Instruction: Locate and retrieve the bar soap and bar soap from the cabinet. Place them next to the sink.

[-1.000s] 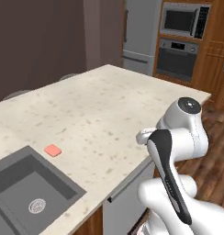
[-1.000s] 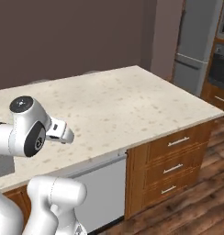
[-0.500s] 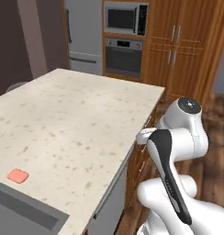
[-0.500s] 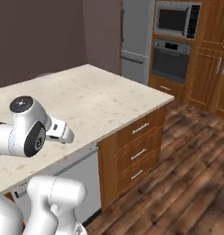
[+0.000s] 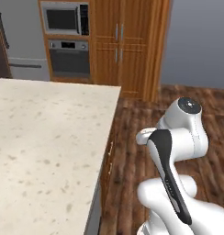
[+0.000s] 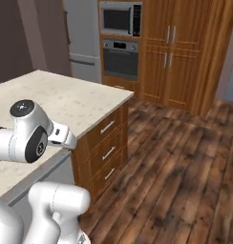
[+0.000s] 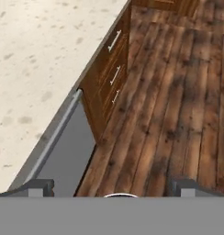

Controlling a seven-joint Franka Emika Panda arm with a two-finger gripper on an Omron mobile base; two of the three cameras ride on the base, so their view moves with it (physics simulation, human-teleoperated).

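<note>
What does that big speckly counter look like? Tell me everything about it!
The counter has a pale cream stone-look top with small brown speckles, flat and bare where it shows. It sits on reddish-brown wood units; the end facing the wood floor holds three stacked drawers with short silver handles. Beside the drawers is a flat grey panel with a long silver bar along its top. In the hand view the gripper hangs open above the floor, beside the counter's edge.

Arm [image 5: 171, 151] folded upright; pincer [image 7: 113, 187] aimed down, fingertips [image 7: 39, 187] wide apart, empty.
</note>
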